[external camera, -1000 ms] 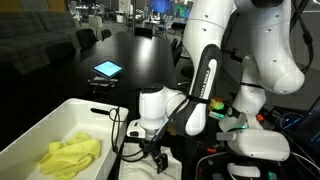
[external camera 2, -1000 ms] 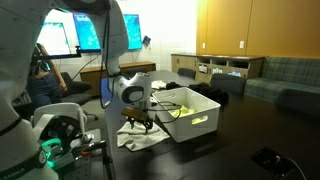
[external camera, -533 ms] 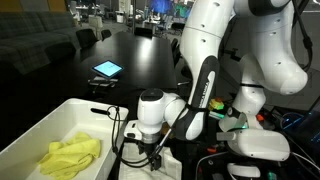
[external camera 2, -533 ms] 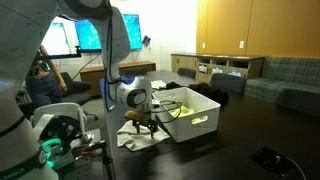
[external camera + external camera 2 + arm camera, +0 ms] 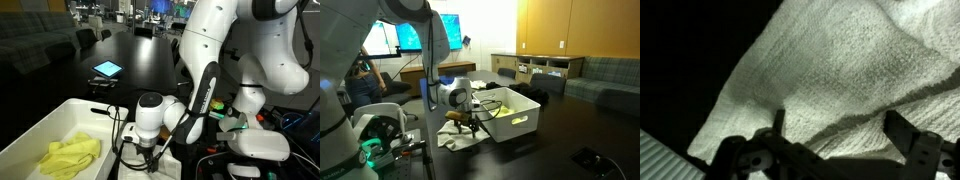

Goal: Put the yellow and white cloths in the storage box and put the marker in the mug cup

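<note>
Dark tabletop (image 5: 130, 55): we note the gripper (image 5: 835, 125) has dropped lower, jaws wide and empty, over the white cloth (image 5: 840, 60) beside the storage box (image 5: 50, 118). The yellow cloth (image 5: 70, 155) is already inside, so the grasp likely comes next.

A dim room lay around the dark worktop (image 5: 135, 50). A grey sofa (image 5: 610, 78) stood at the far right below a tan wall (image 5: 565, 25), a low shelf unit (image 5: 535, 65) beside it, and blue screens (image 5: 408, 32) glowed far left
</note>
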You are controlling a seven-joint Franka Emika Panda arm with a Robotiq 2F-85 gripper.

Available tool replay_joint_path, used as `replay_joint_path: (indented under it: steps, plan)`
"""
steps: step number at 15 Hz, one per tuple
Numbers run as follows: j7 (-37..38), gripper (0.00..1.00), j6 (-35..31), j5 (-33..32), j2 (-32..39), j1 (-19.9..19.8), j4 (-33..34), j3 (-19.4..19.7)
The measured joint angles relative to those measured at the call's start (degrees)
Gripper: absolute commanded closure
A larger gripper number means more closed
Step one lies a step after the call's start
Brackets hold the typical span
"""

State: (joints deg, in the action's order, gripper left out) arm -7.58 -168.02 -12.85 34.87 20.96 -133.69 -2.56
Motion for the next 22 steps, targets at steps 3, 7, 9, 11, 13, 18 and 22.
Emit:
replay_joint_path:
  steps: [3, 7, 9, 11, 13, 18, 22]
  plan:
    - [0.9, 0.26, 0.0, -0.4, 0.0, 1.0, 0.2, 0.8]
    - [1.4, 0.55, 0.1, -0.5, 0.0, 1.3, 0.5, 1.1]
    - [1.6, 0.68, 0.1, -0.5, -0.2, 1.3, 0.6, 1.2]
    - [1.7, 0.84, 0.1, -0.5, -0.2, 1.3, 0.8, 1.4]
    - [1.8, 0.88, 0.1, -0.5, -0.3, 1.3, 0.9, 1.5]
    - [2.0, 0.88, 0.8, -0.5, -1.0, 1.3, 0.4, 1.9]
    - [3.5, 0.92, 2.7, -0.6, -5.9, 1.3, -3.6, 3.3]
